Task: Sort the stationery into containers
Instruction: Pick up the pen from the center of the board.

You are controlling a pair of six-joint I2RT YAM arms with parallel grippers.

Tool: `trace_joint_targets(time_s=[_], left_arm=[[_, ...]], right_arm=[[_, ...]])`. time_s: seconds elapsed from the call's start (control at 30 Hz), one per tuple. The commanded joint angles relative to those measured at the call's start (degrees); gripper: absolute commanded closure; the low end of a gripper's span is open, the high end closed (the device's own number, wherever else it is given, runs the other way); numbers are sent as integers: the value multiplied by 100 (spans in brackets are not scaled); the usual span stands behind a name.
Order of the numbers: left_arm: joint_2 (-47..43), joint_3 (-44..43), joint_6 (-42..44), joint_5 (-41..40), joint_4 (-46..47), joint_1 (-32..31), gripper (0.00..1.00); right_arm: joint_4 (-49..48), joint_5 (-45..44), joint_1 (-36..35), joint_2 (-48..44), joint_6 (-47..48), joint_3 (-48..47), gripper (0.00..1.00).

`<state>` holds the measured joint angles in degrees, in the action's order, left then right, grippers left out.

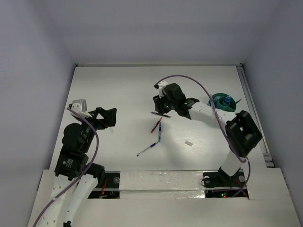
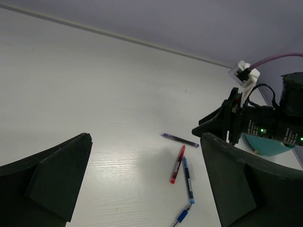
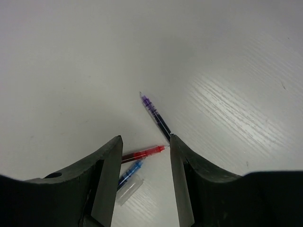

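Note:
A dark purple pen (image 1: 160,114) lies mid-table, with a red pen (image 1: 155,125), a blue pen (image 1: 160,132) and a second blue pen (image 1: 147,149) just nearer. A small white eraser (image 1: 188,143) lies to their right. The teal tub (image 1: 223,101) stands at the right with blue items in it. My right gripper (image 1: 161,108) hovers open and empty over the purple pen (image 3: 155,113); the red pen (image 3: 142,153), the blue pen (image 3: 130,172) and a clear cap (image 3: 130,186) show between its fingers. My left gripper (image 1: 108,117) is open and empty, left of the pens.
The left wrist view shows the purple pen (image 2: 180,140), red pen (image 2: 177,164), both blue pens (image 2: 188,179) and the right arm's wrist (image 2: 265,125) beyond them. A metal rail (image 1: 253,113) runs along the table's right edge behind the tub.

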<state>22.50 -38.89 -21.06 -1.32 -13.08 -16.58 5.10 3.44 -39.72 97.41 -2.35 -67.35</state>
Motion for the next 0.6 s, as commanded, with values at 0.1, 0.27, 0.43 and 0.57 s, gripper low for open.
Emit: trace_joint_targets(time_s=[0.1, 0.27, 0.43, 0.57], left_arm=[[184, 40, 58, 317, 289, 260, 1], [272, 40, 67, 361, 297, 375, 1], [334, 49, 76, 440, 315, 488, 1], [351, 57, 76, 527, 333, 489, 1]], right_arm=[[1545, 140, 17, 919, 955, -1348, 48], [1950, 218, 17, 1368, 1412, -1641, 48], [2056, -89, 17, 1282, 1221, -1702, 51], [1943, -309, -35, 825, 403, -1379, 54]])
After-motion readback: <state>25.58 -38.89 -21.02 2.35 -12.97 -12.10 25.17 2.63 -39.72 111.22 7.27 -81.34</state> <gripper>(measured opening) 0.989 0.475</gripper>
